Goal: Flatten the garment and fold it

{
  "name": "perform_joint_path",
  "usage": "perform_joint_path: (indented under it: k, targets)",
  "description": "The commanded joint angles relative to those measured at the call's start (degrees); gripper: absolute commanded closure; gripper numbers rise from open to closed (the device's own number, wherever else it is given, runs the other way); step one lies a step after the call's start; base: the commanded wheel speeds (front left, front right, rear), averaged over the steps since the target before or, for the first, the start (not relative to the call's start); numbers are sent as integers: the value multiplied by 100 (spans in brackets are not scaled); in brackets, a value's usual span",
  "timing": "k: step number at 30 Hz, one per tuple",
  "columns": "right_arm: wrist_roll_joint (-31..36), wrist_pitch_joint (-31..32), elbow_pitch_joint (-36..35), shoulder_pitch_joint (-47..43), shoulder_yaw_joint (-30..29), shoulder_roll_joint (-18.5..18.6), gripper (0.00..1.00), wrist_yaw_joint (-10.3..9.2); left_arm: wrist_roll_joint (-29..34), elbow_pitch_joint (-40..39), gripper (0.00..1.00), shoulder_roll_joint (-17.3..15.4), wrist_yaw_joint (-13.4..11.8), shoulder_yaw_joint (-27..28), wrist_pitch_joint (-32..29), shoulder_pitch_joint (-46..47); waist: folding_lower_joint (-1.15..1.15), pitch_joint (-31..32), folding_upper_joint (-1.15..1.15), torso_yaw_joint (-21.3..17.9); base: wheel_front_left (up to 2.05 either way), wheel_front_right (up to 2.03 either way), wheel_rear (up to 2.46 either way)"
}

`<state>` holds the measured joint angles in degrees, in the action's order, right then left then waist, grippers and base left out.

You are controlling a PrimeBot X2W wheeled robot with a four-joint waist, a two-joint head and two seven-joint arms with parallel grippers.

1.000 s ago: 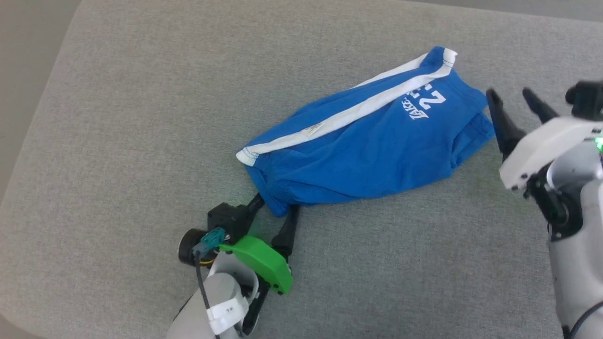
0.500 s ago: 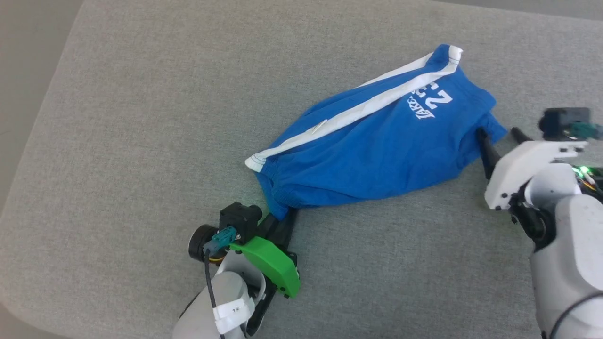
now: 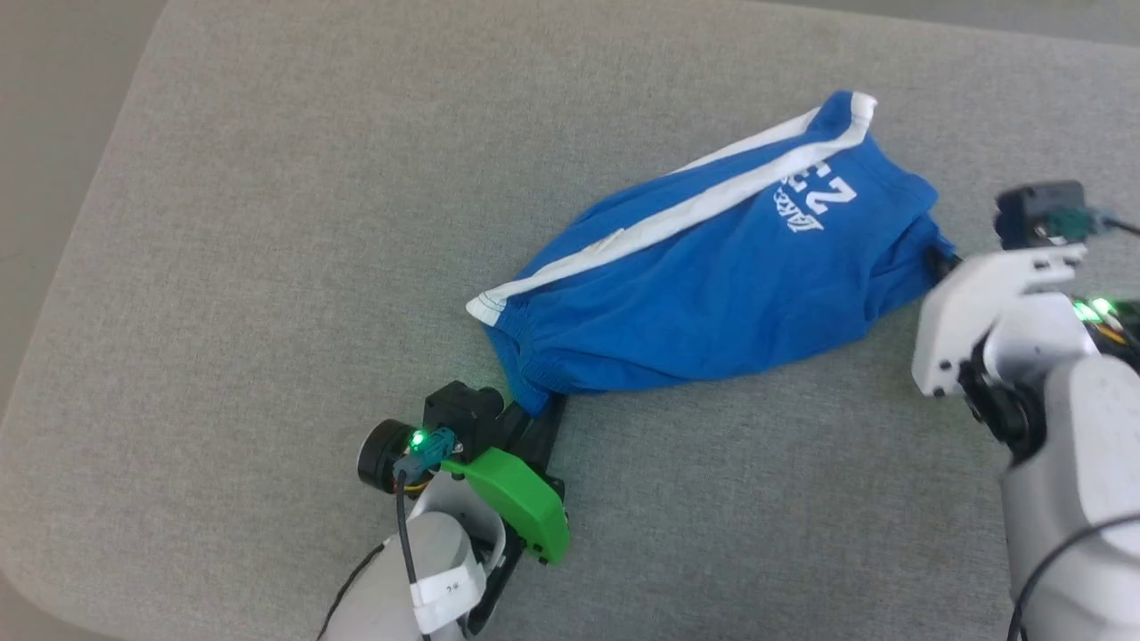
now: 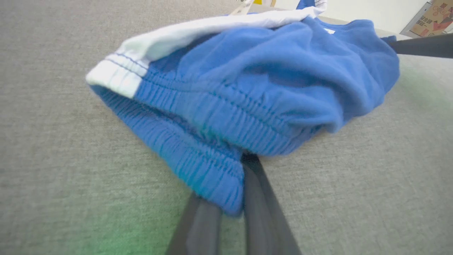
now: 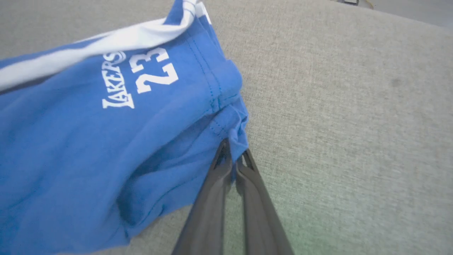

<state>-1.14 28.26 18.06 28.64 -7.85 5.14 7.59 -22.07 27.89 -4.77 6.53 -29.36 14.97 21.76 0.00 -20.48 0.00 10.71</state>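
Observation:
The garment (image 3: 704, 285), royal-blue shorts with a white side stripe and white "Lakers 23" lettering, lies bunched and slanted on the grey cushion. My left gripper (image 3: 534, 411) is shut on the ribbed blue waistband corner (image 4: 219, 184) at the garment's near-left end. My right gripper (image 3: 940, 263) is shut on the hem of a leg opening (image 5: 235, 140) at the far-right end. In the right wrist view the lettering (image 5: 141, 79) sits left of the fingers (image 5: 216, 191). The garment (image 4: 254, 85) rises in folds ahead of the left fingers.
The grey fabric cushion (image 3: 294, 223) spreads wide on every side of the garment. Its rounded left edge (image 3: 107, 178) borders a bare floor strip. A cardboard box (image 4: 433, 17) shows far off in the left wrist view.
My left gripper closed on the waistband corner first. The right gripper came down to the leg hem and then closed on it. The garment shifted slightly right.

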Motion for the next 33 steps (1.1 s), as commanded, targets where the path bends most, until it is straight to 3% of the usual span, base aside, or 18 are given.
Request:
perform_joint_path:
  k: [1,9,15,20,26,27,28,29,33]
  targets:
    - [-53,-115,-201,-225,-60,-24,100,-10,109,-28,100,-73,35,-32,2,11,0,120,0,-44,0,0,0]
    - [-479,-382,-1737,-1658,-240,-206,100,-10,80,-244,100,-546,79,-298,-102,-150,0,510,0,-371,0,0,0]
    - [-1009,-466,-2372,-2599,-142,-223,100,-10,-75,-695,100,-1001,89,-454,-418,-364,0,634,0,-633,0,0,0]
    - [-1213,-515,-2173,-3003,-27,-224,100,-10,-226,-896,100,-1256,90,-479,-695,-584,0,615,0,-789,0,0,0]
    - [-1327,-566,-1555,-3028,126,-225,100,-10,-383,-869,100,-1288,82,-520,-850,-707,0,670,0,-853,0,0,0]
    - [-1370,-575,-1514,-3022,148,-225,87,-10,-395,-874,40,-1282,40,-495,-813,-729,0,707,0,-860,0,0,0]
    - [-1386,-595,-1510,-3021,164,-225,62,-10,-420,-881,0,-1274,24,-481,-795,-753,0,735,0,-866,0,0,0]
    - [-1398,-607,-1516,-3034,173,-225,0,-10,-453,-897,0,-1266,-5,-454,-763,-790,0,782,0,-871,0,0,0]
    - [-1380,-692,-1691,-3131,46,-225,0,-10,-588,-1028,0,-1270,-115,-359,-692,-1000,0,958,0,-862,0,0,0]
